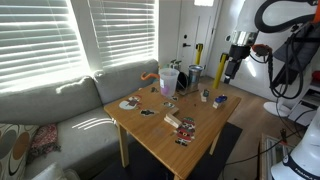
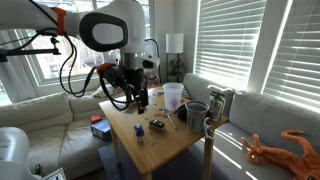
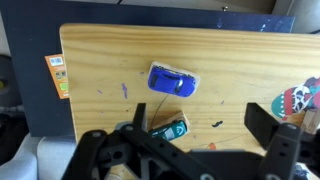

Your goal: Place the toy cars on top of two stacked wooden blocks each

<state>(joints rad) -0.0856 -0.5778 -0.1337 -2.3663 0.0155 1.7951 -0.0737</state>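
In our wrist view the gripper (image 3: 198, 128) hangs over the table (image 3: 110, 55), fingers wide apart, holding nothing. The blue car (image 3: 172, 81) sits mid-frame, with the dark car (image 3: 168, 129) just below it.

Wrist view: bare tabletop (image 3: 250, 60) lies right of the blue car (image 3: 172, 81). The dark car (image 3: 170, 128) just beside it crowds the gap between the spread fingers (image 3: 268, 125). In an exterior view, cups (image 1: 168, 80) block the far end and stickers (image 1: 185, 128) the near end.
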